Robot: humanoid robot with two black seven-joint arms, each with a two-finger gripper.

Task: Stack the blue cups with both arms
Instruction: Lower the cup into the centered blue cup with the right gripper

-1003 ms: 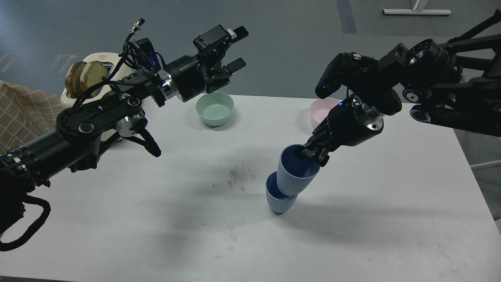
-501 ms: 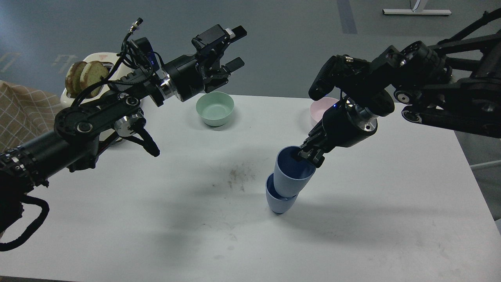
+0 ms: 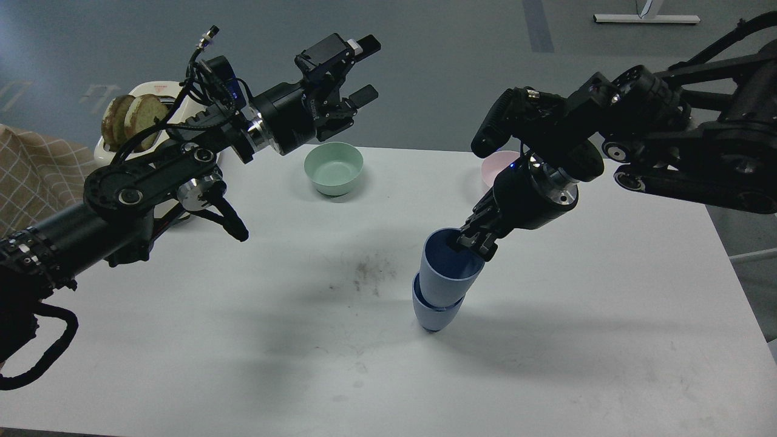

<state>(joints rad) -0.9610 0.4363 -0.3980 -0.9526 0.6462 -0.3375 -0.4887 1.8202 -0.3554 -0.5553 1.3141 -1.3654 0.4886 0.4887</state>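
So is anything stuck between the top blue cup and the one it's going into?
Nothing visible. The upper blue cup, pinched at its rim by the right gripper, already sits partly inside the lower blue cup, tilted. The green bowl and pink bowl stand far back, out of the way.

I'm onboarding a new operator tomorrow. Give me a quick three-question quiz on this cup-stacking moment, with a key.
1. True or false: the upper blue cup sits partly inside the lower blue cup.
2. Which pincer grips the upper cup's rim?
A. left pincer
B. right pincer
3. Fill in: the bowl beneath the left pincer is ____ in colour.

Key: 1 true. 2 B; the left pincer is open and raised above the mint-green bowl. 3 mint-green; the pink bowl lies behind the right arm.
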